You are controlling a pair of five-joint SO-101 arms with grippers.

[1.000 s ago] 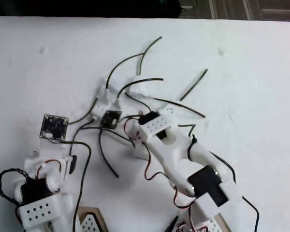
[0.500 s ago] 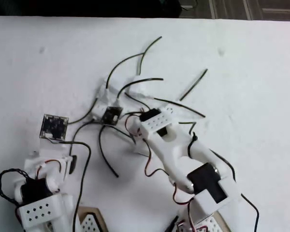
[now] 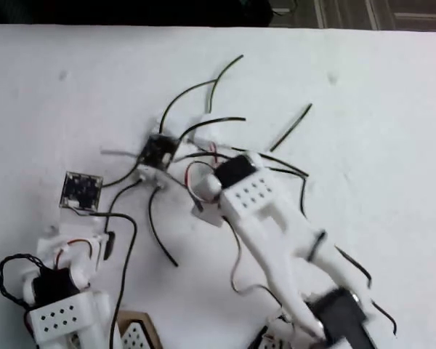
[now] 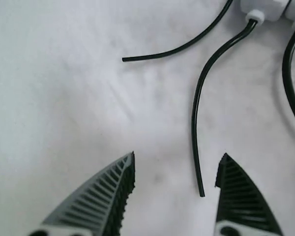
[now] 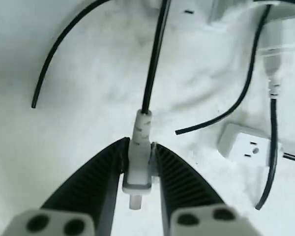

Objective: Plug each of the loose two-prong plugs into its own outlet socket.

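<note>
Well, the white worktop (image 3: 378, 94) carries a tangle of black cords and white fittings, with the right arm (image 3: 276, 218) stretched into it. The left tool (image 4: 176, 169) hangs with its fingers apart, well away from the free outlet socket (image 5: 246, 144). The right tool (image 5: 139, 147) is clamped on a white two-prong plug (image 5: 137, 164), near that socket but not touching it. I'd judge the carrying step is in hand. Next the prongs need turning to face that socket's slots, then a straight push home.
</note>
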